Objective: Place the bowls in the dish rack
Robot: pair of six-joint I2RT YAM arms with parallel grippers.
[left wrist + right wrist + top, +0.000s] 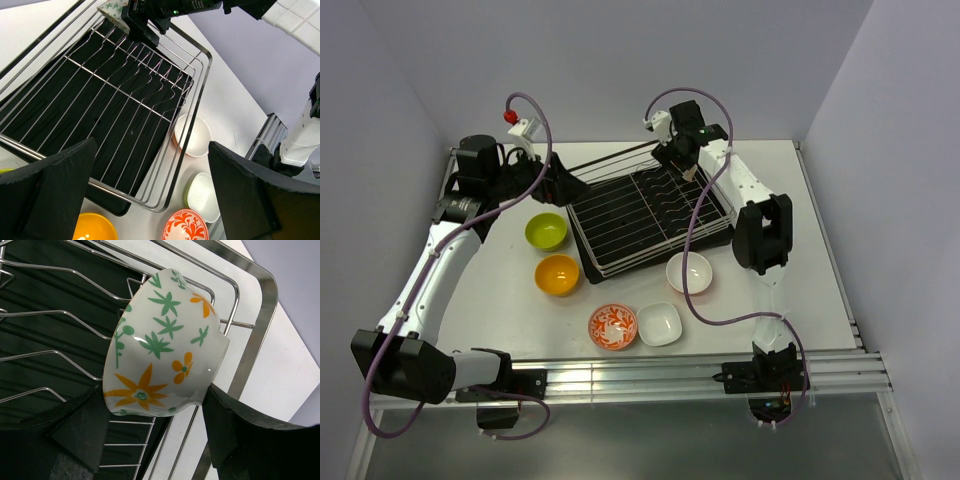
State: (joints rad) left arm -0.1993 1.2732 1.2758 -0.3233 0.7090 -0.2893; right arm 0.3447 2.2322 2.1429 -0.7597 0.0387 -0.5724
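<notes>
While the right gripper (686, 162) hangs over the upper right corner of the dish rack (630, 215) in the overhead view, it has the leaf-print bowl (160, 345) clamped between its two black pads. From the right wrist view, the right gripper (157, 395) grips the bowl by its rim and base. The bowl is tipped on its side, its green-and-orange flowered outside facing the camera, just inside the rack's silver rim. I cannot tell whether it touches the wire prongs beneath it.

The left gripper (560, 181) sits at the upper left edge of the rack, jaws spread wide with nothing between them. In its own view the left gripper (150, 190) looks across the rack's wires, and the leaf-print bowl (111, 7) peeks in at the top edge under the other arm's black wrist.

Five bowls wait on the white table (800, 250), outside the rack. The lime green bowl (546, 231) is left of the rack, with the orange bowl (557, 274) just below it. The red-and-white patterned bowl (612, 326) and a squarish white bowl (659, 323) lie side by side lower down, near centre frame. A round white bowl (689, 272) sits just below the rack's lower right corner.
</notes>
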